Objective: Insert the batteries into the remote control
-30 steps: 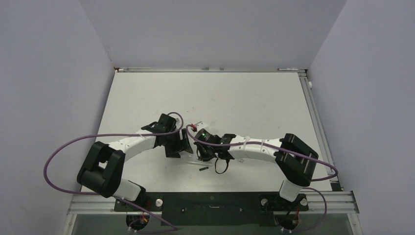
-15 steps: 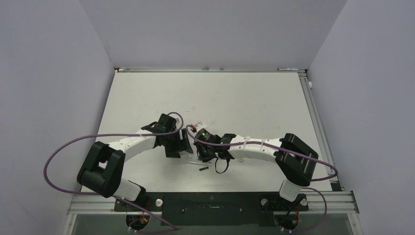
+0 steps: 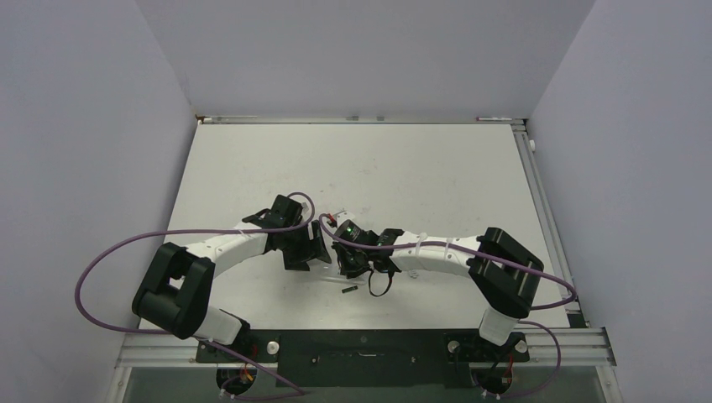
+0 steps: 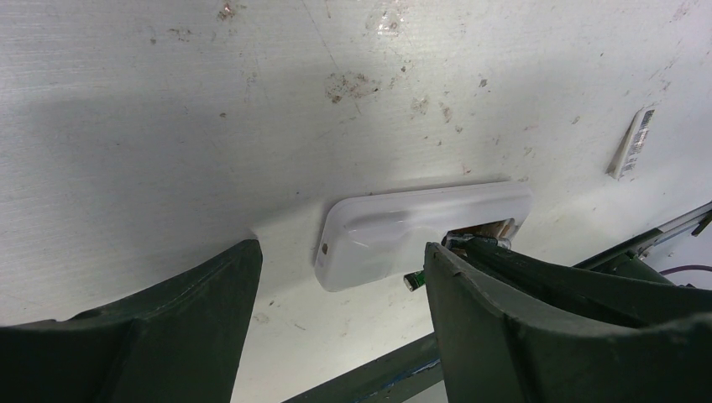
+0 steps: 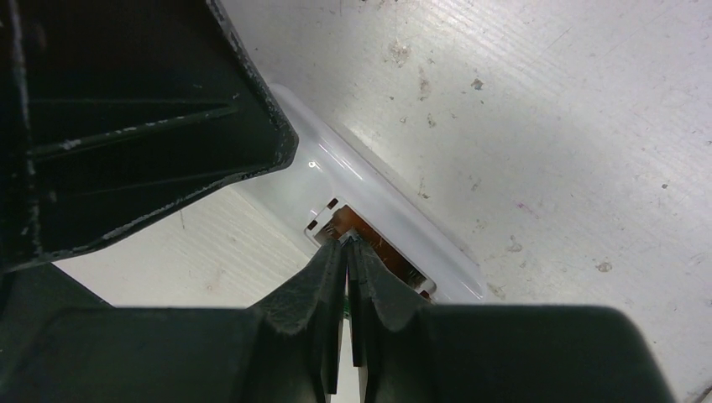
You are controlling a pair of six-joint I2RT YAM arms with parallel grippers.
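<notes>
Left end effector is spread wide, one finger off the left end and the other over the near edge of the remote, which lies flat on the surface with its slot facing up and uncovered. Right end effector is pinched narrow, tips right at the slot's edge, and I can't tell whether anything sits between them. One battery lies loose on the surface, just on the near side of the remote.
</notes>
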